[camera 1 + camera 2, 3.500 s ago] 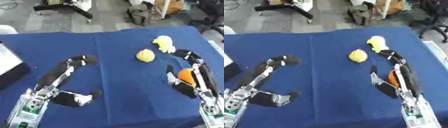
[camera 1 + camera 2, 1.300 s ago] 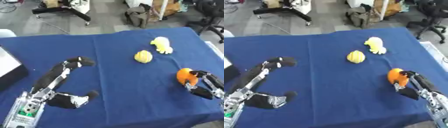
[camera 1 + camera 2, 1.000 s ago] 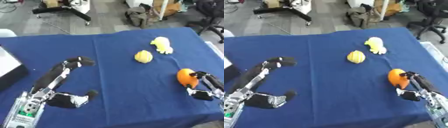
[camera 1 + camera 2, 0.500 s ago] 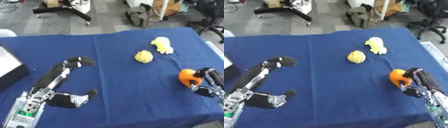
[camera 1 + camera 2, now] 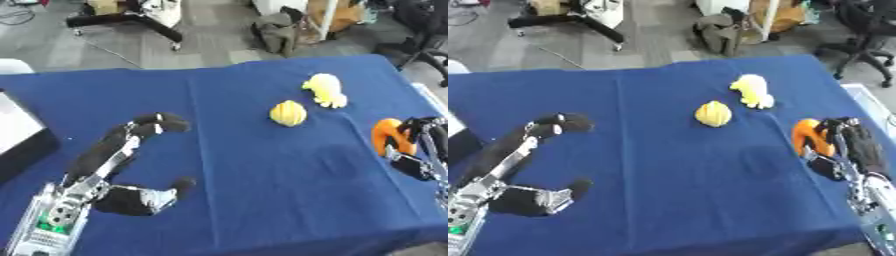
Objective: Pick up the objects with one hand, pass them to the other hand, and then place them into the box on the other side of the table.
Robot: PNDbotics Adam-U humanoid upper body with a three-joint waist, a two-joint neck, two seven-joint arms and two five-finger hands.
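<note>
Right hand (image 5: 846, 145): fingers curled round a small orange rounded object (image 5: 807, 136), which showed against the palm side of the hand near the right edge of the blue cloth-covered table (image 5: 658, 180). The orange object appeared slightly above the cloth; whether it touched the surface could not be told.

Left hand (image 5: 131, 192): at the lower left, pointing roughly level across the table. The long fingers (image 5: 157, 122) reached up and to the right with their tips bent over, the thumb stuck out to the right lower down, and nothing lay between them; the hand held no object.

Container: at the left edge of the left eye view stood a box with a pale inside and a dark wall (image 5: 19, 137), only partly in frame. Its contents could not be made out.

Other objects on the table: a round yellow fruit-like object (image 5: 288, 113) lay right of centre, and a pale yellow lumpy object (image 5: 325, 90) lay just beyond it to the right. The two were near each other but apart, and both stood well apart from the left hand.
</note>
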